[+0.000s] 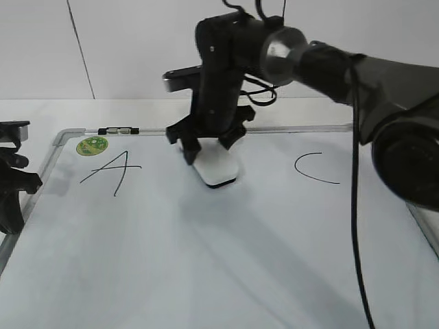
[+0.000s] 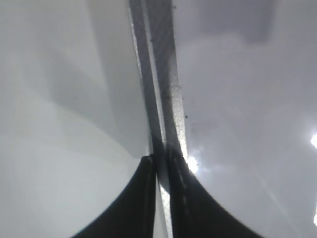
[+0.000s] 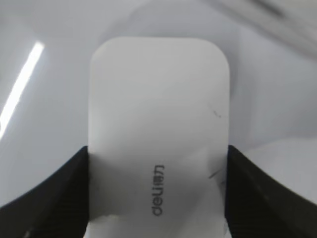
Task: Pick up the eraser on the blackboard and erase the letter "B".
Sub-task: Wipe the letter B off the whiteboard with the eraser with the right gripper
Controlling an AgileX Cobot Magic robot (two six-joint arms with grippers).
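Left end effector [image 1: 14,171] sits at the far left edge of the blackboard [image 1: 206,274], fingers pressed together, nothing in them; in its wrist view the dark fingertips [image 2: 148,198] meet over the board's grey metal frame [image 2: 163,89]. Round green sticker [image 1: 92,145] near the board's top-left corner, slanted letter "A" [image 1: 113,170] just right and below it. Middle of the board: right end effector [image 1: 206,152] reaches down from the big black arm [image 1: 329,68], fingers spread wide and clamped on the two long sides of the white eraser [image 1: 218,170], which rests flat on the board. Right wrist view shows the eraser [image 3: 158,129] between both fingers, "deli" printed on top. The letter "B" can't be seen, eraser and end effector cover that spot. Open-curved letter "C" [image 1: 314,169] further right, well clear of the eraser.
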